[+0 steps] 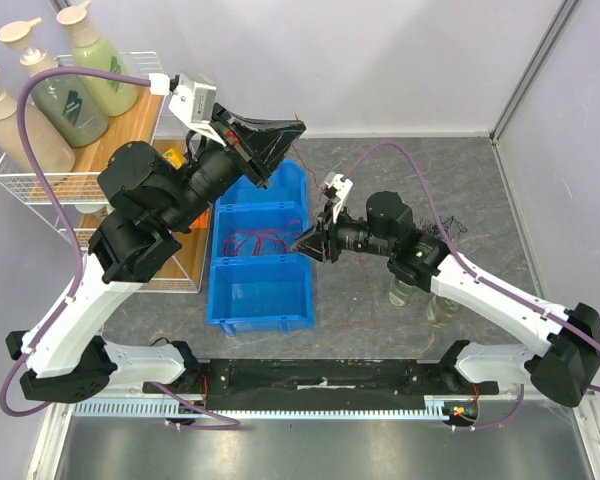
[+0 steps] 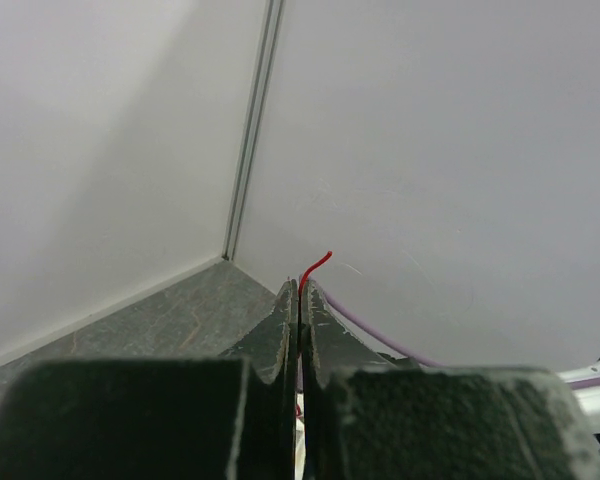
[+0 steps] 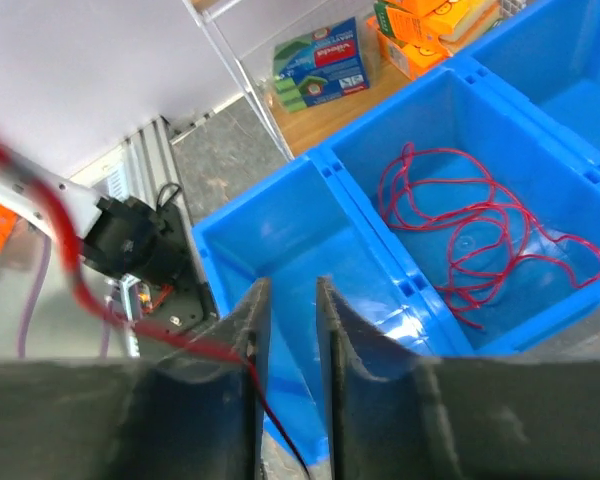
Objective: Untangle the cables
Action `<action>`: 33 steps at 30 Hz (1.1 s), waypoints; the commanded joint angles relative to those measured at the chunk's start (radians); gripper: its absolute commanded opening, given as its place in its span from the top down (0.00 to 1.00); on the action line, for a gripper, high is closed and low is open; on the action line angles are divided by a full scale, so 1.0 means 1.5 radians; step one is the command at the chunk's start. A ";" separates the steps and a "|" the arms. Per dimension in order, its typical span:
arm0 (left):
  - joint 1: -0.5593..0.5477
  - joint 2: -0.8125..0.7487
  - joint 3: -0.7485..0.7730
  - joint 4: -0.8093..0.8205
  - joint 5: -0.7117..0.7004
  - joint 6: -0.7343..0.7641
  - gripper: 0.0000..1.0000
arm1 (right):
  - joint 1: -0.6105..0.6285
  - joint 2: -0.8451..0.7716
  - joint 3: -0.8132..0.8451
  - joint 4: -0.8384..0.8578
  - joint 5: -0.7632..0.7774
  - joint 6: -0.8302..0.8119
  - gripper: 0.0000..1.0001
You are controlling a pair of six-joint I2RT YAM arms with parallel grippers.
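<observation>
My left gripper (image 1: 295, 128) is raised high above the blue bin (image 1: 220, 300) and shut on a thin red cable. Its tip pokes out past the fingertips in the left wrist view (image 2: 317, 265). My right gripper (image 1: 301, 248) hovers over the bin's right rim, jaws a little apart with nothing clamped. In the right wrist view a red strand (image 3: 248, 372) runs across the left finger (image 3: 248, 320) and down. Loose red cables (image 1: 255, 241) lie in the bin's middle compartment, also in the right wrist view (image 3: 480, 225). A black tangle (image 1: 446, 234) sits behind the right arm.
A wire rack (image 1: 20, 185) with lotion bottles (image 1: 68, 100) and boxes stands at the left. Two glass jars (image 1: 404, 291) stand by the right arm. A thin red strand (image 1: 365, 300) lies on the table right of the bin. A black rail (image 1: 310, 378) runs along the front.
</observation>
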State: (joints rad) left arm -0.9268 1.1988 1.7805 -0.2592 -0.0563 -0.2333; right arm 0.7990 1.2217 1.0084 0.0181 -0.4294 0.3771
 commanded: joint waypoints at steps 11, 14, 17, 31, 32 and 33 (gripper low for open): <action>0.015 0.070 -0.035 -0.039 -0.289 0.071 0.98 | 0.003 -0.158 -0.029 -0.069 0.027 0.016 0.86; 0.037 0.083 -0.050 -0.056 -0.287 0.041 0.98 | 0.003 -0.174 -0.027 -0.064 0.018 0.027 1.00; 0.067 0.091 -0.064 -0.086 -0.232 -0.002 0.98 | 0.003 -0.195 -0.022 -0.042 0.005 0.039 1.00; 0.145 0.045 -0.026 -0.117 0.055 -0.126 0.98 | 0.003 -0.092 -0.030 -0.039 0.273 -0.094 0.18; 0.146 0.044 -0.015 -0.121 0.065 -0.128 0.98 | 0.002 -0.078 -0.024 -0.029 0.281 -0.102 0.17; 0.145 0.041 -0.005 -0.125 0.073 -0.130 0.98 | 0.002 -0.065 -0.018 -0.019 0.282 -0.112 0.16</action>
State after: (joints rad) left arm -0.7090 1.3079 1.6741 -0.4412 -0.0662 -0.3630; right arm 0.8032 1.0584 0.9482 -0.0696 -0.1146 0.2993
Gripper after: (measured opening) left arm 0.025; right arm 0.825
